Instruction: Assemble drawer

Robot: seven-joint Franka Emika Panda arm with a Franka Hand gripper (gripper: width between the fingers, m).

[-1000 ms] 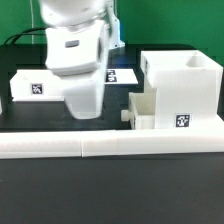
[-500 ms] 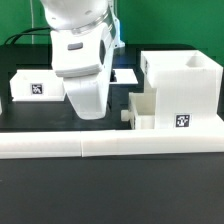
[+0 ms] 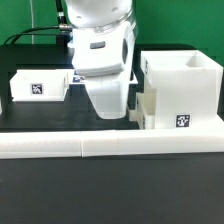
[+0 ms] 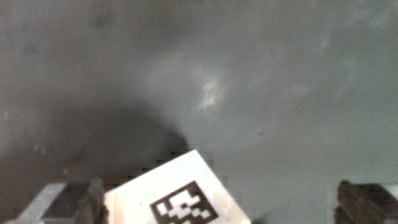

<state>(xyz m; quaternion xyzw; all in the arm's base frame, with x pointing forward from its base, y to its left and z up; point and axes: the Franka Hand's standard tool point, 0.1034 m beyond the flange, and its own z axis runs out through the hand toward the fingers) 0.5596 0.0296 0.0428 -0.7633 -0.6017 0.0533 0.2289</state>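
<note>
The cube-shaped white housing [image 3: 182,92] stands at the exterior view's right, its open side up and a tag on its front. One shallow tray [image 3: 40,85] with a tag lies at the left. The second tray [image 3: 146,110] sits against the housing's left side, partly hidden by the housing. My gripper [image 3: 108,110] hangs low over the table just left of that tray. In the wrist view my gripper [image 4: 217,205] is open, its fingers [image 4: 63,205] wide apart over the dark table. A white tagged corner [image 4: 178,195] shows between them; I cannot tell which part it is.
A long low white border bar [image 3: 100,146] runs across the front of the table. Black cables lie at the back left. The dark table top [image 3: 40,115] lies between the left tray and my gripper.
My arm has moved to the exterior view's right, from beside the left tray to next to the tray at the housing. That tray has moved further into the housing; the other parts have not moved.
</note>
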